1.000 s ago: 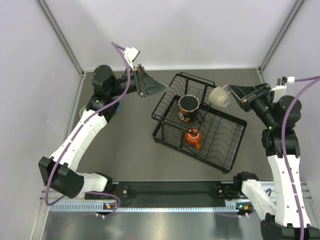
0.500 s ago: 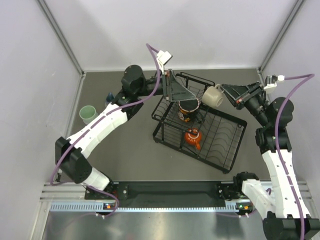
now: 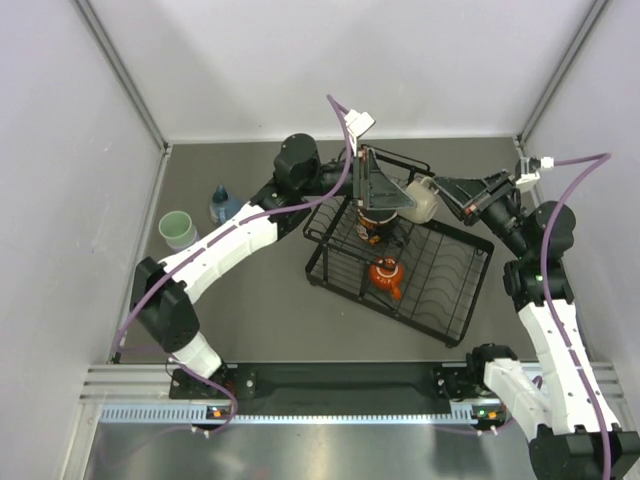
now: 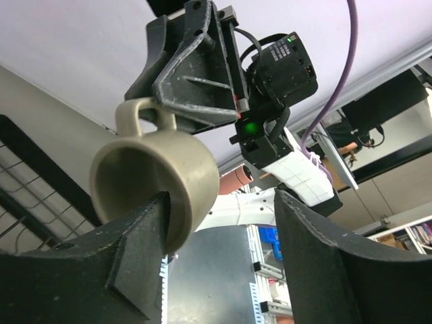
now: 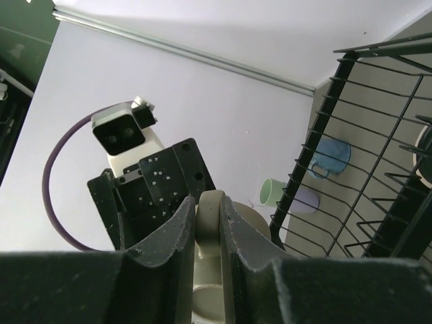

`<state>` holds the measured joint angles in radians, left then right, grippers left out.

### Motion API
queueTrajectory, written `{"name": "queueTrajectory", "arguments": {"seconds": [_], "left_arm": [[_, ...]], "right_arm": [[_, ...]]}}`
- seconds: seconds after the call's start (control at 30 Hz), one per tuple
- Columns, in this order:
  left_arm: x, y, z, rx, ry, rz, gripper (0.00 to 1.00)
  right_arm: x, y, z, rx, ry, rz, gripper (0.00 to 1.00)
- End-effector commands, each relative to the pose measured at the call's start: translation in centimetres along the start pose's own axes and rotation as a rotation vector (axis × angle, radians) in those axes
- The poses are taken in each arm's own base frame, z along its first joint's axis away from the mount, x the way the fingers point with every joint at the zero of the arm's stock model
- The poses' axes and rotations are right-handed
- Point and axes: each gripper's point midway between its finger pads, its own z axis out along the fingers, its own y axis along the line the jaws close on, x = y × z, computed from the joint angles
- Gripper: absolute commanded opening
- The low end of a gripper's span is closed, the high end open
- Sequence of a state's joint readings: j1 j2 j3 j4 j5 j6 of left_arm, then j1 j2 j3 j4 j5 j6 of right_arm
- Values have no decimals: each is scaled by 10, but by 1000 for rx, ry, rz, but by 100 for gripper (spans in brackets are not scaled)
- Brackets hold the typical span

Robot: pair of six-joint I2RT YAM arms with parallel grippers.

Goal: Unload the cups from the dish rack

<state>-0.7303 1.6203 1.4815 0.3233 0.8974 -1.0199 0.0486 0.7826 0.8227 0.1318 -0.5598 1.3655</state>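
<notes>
Mint-green tall tumbler [image 3: 176, 228] and blue mug [image 3: 222, 207] stand on the grey table [image 3: 250, 300] at left, outside the black wire dish rack [image 3: 450, 290]. Over the rack's raised tier the left gripper [image 4: 221, 202] has its fingers spread wide, one just by the rim of the small beige mug [image 4: 158, 179]. The mug hangs in the air, pinched by its handle in the right gripper [image 5: 208, 216]. This looks like a handover: centre the mug's body between the left jaws, close firmly, and only then release the right, lest it drop onto the red patterned mug [image 3: 378, 210] below
</notes>
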Motion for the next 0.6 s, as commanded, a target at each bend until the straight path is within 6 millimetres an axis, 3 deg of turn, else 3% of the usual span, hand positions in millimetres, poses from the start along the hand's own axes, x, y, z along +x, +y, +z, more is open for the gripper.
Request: {"name": "queueTrajectory", "arguments": {"seconds": [0.0,0.23,0.33,0.37,0.43,0.47,0.53,0.57], "left_arm": [[-8,-26,7,93,-11,88,67],[0,-32,9,118,6,69,27],[0,-35,7,122,6,62,3],[-1,-35,7,120,4,59,0],[-1,-40,5,125,0,61,0],[-2,-41,5,128,-2,63,0],[-2,-46,3,137,-4,61,0],[-2,-48,2,141,-6,63,0]], "right_arm": [[4,33,-5,-117,2,-46,0],[6,23,-3,-101,6,-40,0],[7,20,-3,-99,5,-39,0],[6,20,-4,-103,0,-42,1],[6,19,-5,-103,-5,-44,13],[6,22,-6,-120,-7,-56,33],[7,25,-8,-133,-10,-67,50],[6,27,-8,-137,-15,-81,66]]}}
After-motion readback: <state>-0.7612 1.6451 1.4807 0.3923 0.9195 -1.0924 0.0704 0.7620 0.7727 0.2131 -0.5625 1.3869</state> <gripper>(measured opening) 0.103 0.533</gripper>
